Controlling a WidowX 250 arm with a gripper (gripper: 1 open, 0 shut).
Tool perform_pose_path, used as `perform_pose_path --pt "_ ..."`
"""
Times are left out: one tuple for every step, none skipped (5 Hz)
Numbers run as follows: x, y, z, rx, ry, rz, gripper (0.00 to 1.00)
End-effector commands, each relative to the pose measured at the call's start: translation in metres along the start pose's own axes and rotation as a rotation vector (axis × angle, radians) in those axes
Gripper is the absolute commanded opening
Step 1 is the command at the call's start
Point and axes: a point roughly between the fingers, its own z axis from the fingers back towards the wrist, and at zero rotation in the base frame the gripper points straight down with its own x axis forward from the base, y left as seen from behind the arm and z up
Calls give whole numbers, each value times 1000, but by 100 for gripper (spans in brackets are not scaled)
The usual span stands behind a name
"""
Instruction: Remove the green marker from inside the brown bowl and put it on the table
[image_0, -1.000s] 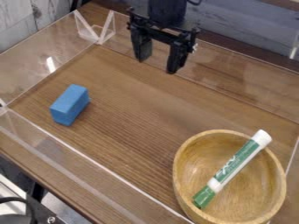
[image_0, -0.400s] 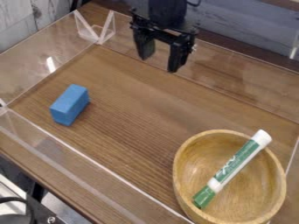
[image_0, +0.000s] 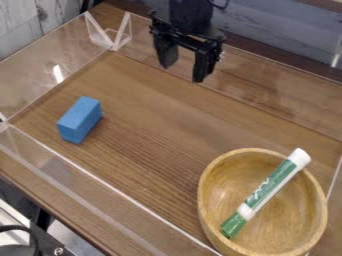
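Table (image_0: 154, 130) fills my view. Brown bowl (image_0: 262, 203) sits near-right corner, green marker (image_0: 266, 194) inside, leaning across it. Marker's long axis runs diagonal: white cap up and right in frame, at the bowl's far rim; other end down and left. Blue block (image_0: 80, 120) well apart, on the left. My claw (image_0: 185, 72) is wide open at the far side, holding nothing. Versus the earlier frames: bowl, marker and block haven't moved.

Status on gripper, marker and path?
Gripper open, holding nothing. Green marker inside brown bowl. Blue block off to the side, not obstructing.
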Motion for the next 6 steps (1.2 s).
perform_pose_path --pt "7 4 8 8 -56 11 100" --pt "9 5 6 11 -72 20 100" --pt "10 6 4 12 -85 23 100" --pt "12 7 2 15 -97 32 100" --pt "14 7 1 20 -111 42 100" --pt "14 8 0 27 -117 50 100"
